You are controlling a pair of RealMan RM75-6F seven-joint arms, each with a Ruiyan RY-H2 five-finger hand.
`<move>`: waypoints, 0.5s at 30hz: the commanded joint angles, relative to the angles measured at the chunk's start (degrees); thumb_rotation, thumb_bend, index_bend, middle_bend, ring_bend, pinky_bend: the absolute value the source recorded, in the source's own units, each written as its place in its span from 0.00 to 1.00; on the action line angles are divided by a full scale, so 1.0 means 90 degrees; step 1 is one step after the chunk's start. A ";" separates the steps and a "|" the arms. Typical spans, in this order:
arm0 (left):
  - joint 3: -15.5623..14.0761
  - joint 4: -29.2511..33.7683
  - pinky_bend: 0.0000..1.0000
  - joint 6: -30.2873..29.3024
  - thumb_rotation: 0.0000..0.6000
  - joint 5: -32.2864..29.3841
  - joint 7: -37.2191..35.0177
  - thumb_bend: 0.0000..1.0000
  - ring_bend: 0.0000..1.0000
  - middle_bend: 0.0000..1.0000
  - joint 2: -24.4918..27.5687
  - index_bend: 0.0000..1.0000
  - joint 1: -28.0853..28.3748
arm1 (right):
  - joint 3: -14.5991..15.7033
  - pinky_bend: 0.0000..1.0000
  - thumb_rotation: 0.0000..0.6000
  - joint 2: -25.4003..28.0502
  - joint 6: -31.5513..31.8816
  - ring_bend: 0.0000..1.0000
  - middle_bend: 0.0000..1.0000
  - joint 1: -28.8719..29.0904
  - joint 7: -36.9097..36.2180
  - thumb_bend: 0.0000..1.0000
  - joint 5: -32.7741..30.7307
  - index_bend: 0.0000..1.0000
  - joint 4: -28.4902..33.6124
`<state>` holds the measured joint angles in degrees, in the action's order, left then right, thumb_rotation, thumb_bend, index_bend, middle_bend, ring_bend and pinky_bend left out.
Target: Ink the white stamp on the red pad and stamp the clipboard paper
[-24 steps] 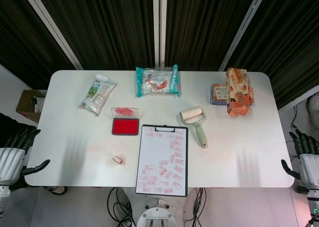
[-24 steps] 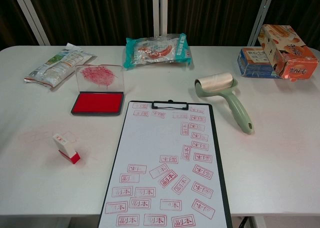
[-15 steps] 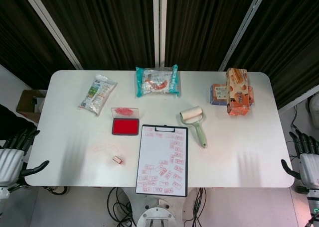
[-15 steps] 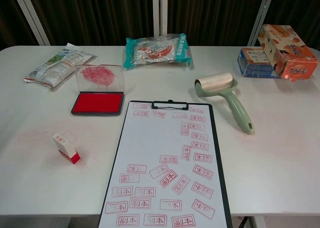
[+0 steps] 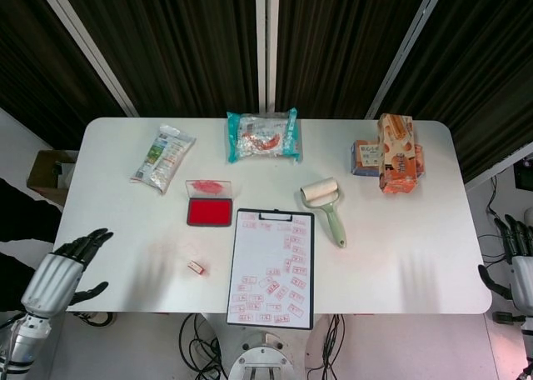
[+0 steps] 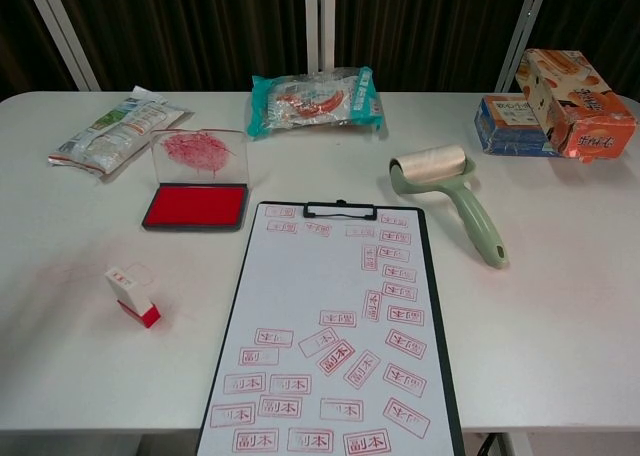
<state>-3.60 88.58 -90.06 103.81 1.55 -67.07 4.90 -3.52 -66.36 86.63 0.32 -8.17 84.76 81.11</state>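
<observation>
White stamp [image 6: 131, 295] standing untouched on desk [image 5: 400, 230], in front of red pad [image 6: 195, 205], left of clipboard paper [image 6: 335, 336]. Left hand [image 5: 62, 272] empty, fingers spread, nearest for pickup; right hand [image 5: 520, 267] spread, idle at far edge.

Clipboard [image 6: 335, 336] lies at front centre of worktop [image 6: 560, 306]. Stamp [image 6: 131, 296] is upright, left of clipboard and apart from it. Ink pad [image 6: 195, 205] sits behind stamp, w/ lid standing at its back. Lint roller [image 6: 448, 194] lies right of pad. Behind: two bags at left & centre, boxes [image 6: 560, 101] at right.
</observation>
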 commanded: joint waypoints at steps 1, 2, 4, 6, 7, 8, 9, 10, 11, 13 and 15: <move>-0.0109 -0.0106 1.00 0.0408 1.00 0.0151 0.0007 0.16 0.86 0.35 -0.0243 0.21 0.0267 | -0.0006 0.00 1.00 0.0010 -0.0028 0.00 0.00 0.0014 0.0007 0.23 -0.0010 0.00 0.0025; -0.0116 -0.0126 1.00 0.0498 1.00 0.0195 0.0079 0.17 0.88 0.35 -0.0313 0.21 0.0327 | -0.0003 0.00 1.00 0.0012 -0.0031 0.00 0.00 0.0016 0.0009 0.23 -0.0004 0.00 0.0039; -0.0149 -0.0125 1.00 0.0719 1.00 0.0284 0.0182 0.19 0.92 0.37 -0.0435 0.22 0.0464 | 0.0007 0.00 1.00 0.0019 -0.0037 0.00 0.00 0.0021 0.0018 0.23 0.0014 0.00 0.0057; -0.0176 -0.0077 1.00 0.1034 1.00 0.0326 0.0369 0.19 0.93 0.37 -0.0537 0.23 0.0629 | 0.0013 0.00 1.00 0.0033 -0.0032 0.00 0.00 0.0017 0.0021 0.23 0.0027 0.00 0.0072; -0.0178 -0.0051 1.00 0.1161 1.00 0.0337 0.0470 0.19 0.93 0.37 -0.0578 0.23 0.0697 | 0.0011 0.00 1.00 0.0040 -0.0024 0.00 0.00 0.0012 0.0018 0.23 0.0024 0.00 0.0079; -0.0173 -0.0022 1.00 0.1300 1.00 0.0348 0.0584 0.19 0.94 0.37 -0.0649 0.23 0.0777 | 0.0008 0.00 1.00 0.0052 -0.0013 0.00 0.00 0.0001 0.0007 0.23 0.0015 0.00 0.0085; -0.0165 -0.0005 1.00 0.1388 1.00 0.0342 0.0645 0.19 0.94 0.36 -0.0713 0.23 0.0829 | 0.0007 0.00 1.00 0.0063 -0.0006 0.00 0.00 -0.0008 -0.0001 0.23 0.0005 0.00 0.0085; -0.0154 -0.0004 1.00 0.1496 1.00 0.0323 0.0685 0.19 0.94 0.36 -0.0803 0.23 0.0894 | 0.0004 0.00 1.00 0.0075 0.0000 0.00 0.00 -0.0020 -0.0011 0.23 -0.0010 0.00 0.0078; -0.0143 -0.0022 1.00 0.1567 1.00 0.0298 0.0675 0.19 0.94 0.36 -0.0877 0.23 0.0942 | 0.0001 0.00 1.00 0.0084 0.0003 0.00 0.00 -0.0029 -0.0021 0.23 -0.0023 0.00 0.0071; -0.0126 -0.0125 1.00 0.1746 1.00 0.0225 0.0663 0.19 0.94 0.35 -0.1035 0.25 0.1047 | -0.0010 0.00 1.00 0.0107 0.0001 0.00 0.00 -0.0049 -0.0045 0.23 -0.0070 0.00 0.0057; -0.0112 -0.0248 1.00 0.1850 1.00 0.0217 0.0737 0.19 0.94 0.34 -0.1158 0.26 0.1130 | -0.0024 0.00 1.00 0.0137 0.0002 0.00 0.00 -0.0063 -0.0065 0.23 -0.0104 0.00 0.0058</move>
<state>-4.76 87.25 -74.29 106.00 7.59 -76.50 14.27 -3.68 -65.19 86.65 -0.19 -8.69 83.89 81.64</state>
